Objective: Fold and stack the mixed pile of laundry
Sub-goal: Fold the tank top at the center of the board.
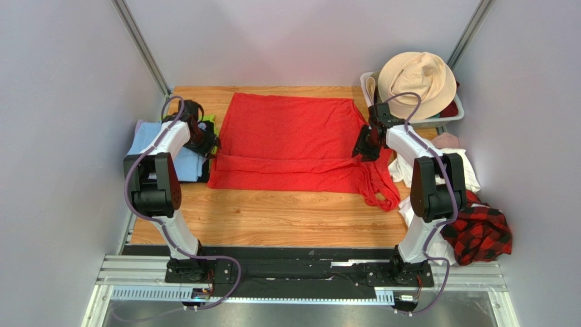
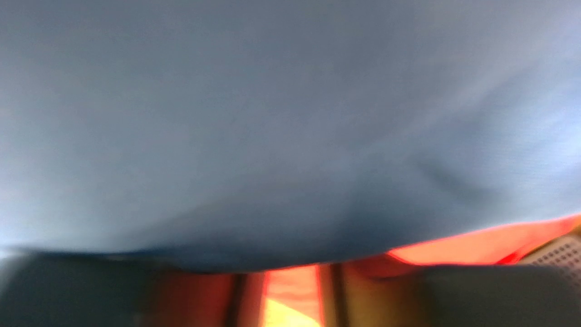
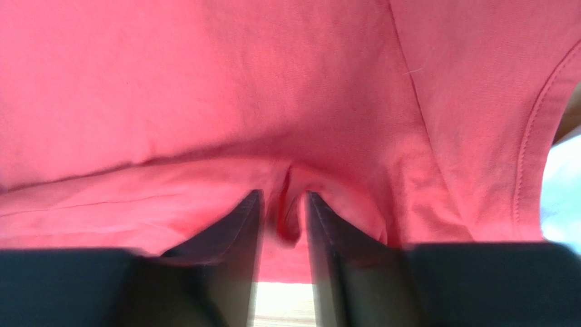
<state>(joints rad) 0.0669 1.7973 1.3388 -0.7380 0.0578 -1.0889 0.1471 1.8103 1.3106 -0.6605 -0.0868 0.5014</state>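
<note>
The bright red T-shirt (image 1: 290, 136) lies spread flat on the wooden table, with its near edge doubled into a strip. My right gripper (image 1: 365, 146) is at the shirt's right edge. In the right wrist view it (image 3: 283, 218) is open around a fold of the red T-shirt (image 3: 204, 88). My left gripper (image 1: 208, 144) is at the shirt's left edge. Its wrist view is blurred, with red cloth between the fingers (image 2: 291, 293). At the right lie white cloths (image 1: 466, 167), the plaid shirt (image 1: 481, 231) and a pink piece (image 1: 447, 140).
A light blue cloth (image 1: 146, 139) lies on black and green cloths at the table's left edge and fills the left wrist view (image 2: 273, 122). A white basket (image 1: 455, 114) holding a beige hat (image 1: 416, 80) stands at the back right. Grey walls close in both sides.
</note>
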